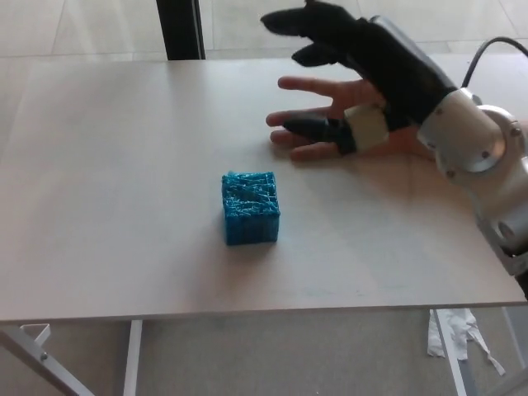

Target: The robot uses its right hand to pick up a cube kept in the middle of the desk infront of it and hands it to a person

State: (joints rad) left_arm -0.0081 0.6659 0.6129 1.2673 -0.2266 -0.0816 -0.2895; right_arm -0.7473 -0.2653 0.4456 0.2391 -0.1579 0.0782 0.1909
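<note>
Meanwhile, the right hand (pixel 363 58) hovers empty, fingers apart, above a person's open hand (pixel 330 115); blue cube (pixel 249 208) sits on the desk (pixel 107 181).

Person's hand (pixel 318 115) mostly hidden behind right hand (pixel 363 62); only fingers show. Right arm (pixel 487 165) cut by right edge.

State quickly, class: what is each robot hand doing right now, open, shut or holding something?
Left hand: not in view.
Right hand: open, fingers spread, holding nothing; the blue cube sits untouched on the desk.
</note>
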